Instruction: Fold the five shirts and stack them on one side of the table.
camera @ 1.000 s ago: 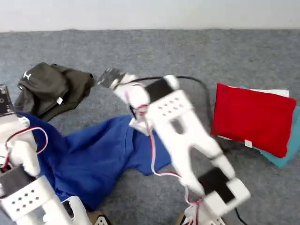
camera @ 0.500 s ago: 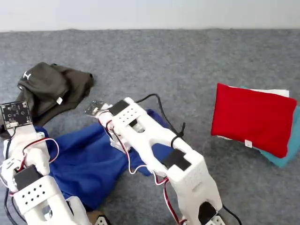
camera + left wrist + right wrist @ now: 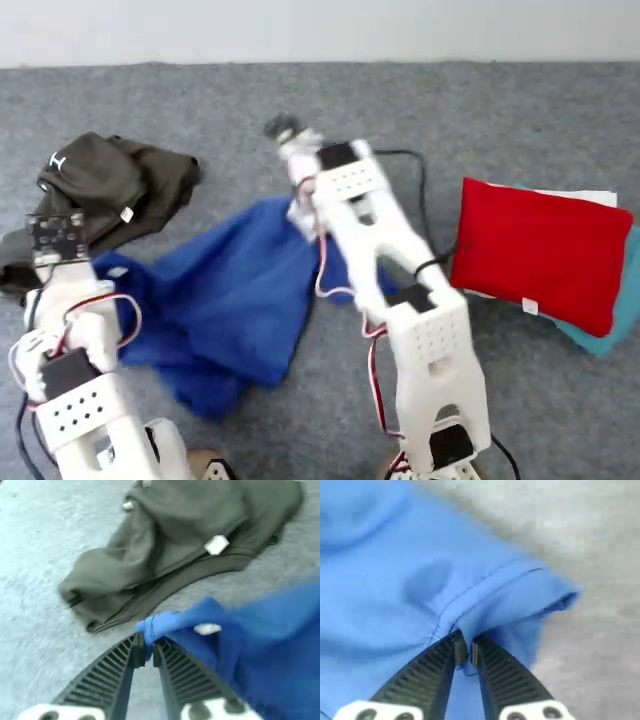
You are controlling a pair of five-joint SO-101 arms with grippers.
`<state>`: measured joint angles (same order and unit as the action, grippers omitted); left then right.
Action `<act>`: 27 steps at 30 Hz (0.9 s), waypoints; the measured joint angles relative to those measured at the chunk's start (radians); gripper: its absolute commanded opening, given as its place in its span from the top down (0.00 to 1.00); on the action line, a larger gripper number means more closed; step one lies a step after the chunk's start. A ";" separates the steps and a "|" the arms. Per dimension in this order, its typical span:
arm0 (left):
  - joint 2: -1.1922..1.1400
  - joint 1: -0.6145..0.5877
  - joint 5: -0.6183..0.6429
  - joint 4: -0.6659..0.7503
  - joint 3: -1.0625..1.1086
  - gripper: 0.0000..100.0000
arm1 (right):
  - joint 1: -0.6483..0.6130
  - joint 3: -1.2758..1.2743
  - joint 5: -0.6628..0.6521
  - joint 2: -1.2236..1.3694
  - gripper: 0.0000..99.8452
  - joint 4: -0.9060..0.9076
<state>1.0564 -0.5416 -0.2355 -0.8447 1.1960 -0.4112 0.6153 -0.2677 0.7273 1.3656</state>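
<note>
The blue shirt (image 3: pixel 230 300) lies mostly on the grey table, held by both arms. My left gripper (image 3: pixel 148 649) is shut on a bunched corner of the blue shirt (image 3: pixel 260 645), close to the dark olive shirt (image 3: pixel 190 545). My right gripper (image 3: pixel 464 654) is shut on the blue shirt (image 3: pixel 420 585) by a seam near a sleeve hem. In the high view the left arm (image 3: pixel 65 330) stands at the near left and the right arm (image 3: pixel 375 240) reaches to the middle far side. The olive shirt (image 3: pixel 110 185) lies crumpled at the far left.
A folded red shirt (image 3: pixel 540 250) lies on top of a stack at the right, over a teal one (image 3: pixel 615 320) and a white one (image 3: pixel 590 198). A black cable (image 3: pixel 425 190) runs from the right arm. Bare grey table (image 3: pixel 480 110) stretches along the far side.
The right arm has swung away from me and down, spreading the blue shirt. The left arm has shifted slightly, still holding its corner.
</note>
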 measured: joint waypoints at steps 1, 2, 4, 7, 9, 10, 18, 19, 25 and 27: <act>0.000 0.021 0.000 0.000 0.000 0.99 | 0.020 0.043 0.000 0.017 0.99 -0.011; 0.000 0.043 0.000 0.000 0.000 0.99 | 0.038 0.081 0.000 0.041 0.99 -0.023; 0.000 0.100 0.000 0.000 0.000 0.99 | 0.071 0.158 0.000 0.095 0.97 -0.066; 0.000 0.160 0.049 0.000 0.000 0.99 | 0.103 0.265 0.000 0.180 0.84 -0.121; 0.000 0.198 0.071 0.000 0.000 0.99 | 0.115 0.336 0.000 0.213 0.77 -0.097; 0.000 0.210 0.075 0.000 0.005 0.99 | 0.121 0.371 0.000 0.219 0.75 -0.063; 0.000 0.224 0.081 0.000 0.074 0.99 | 0.124 0.729 0.002 0.219 0.93 0.342; 0.000 0.222 0.081 0.000 0.074 0.99 | 0.124 0.772 0.002 0.219 0.95 0.373; 0.000 0.222 0.081 0.000 0.074 0.99 | 0.138 0.802 -0.028 0.157 0.96 0.388; 0.000 0.222 0.081 0.000 0.074 0.99 | 0.132 0.710 -0.080 0.064 0.95 0.388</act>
<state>1.0564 -0.3191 -0.1542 -0.8447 1.2697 -0.2793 1.3257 -0.3475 0.7917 1.7538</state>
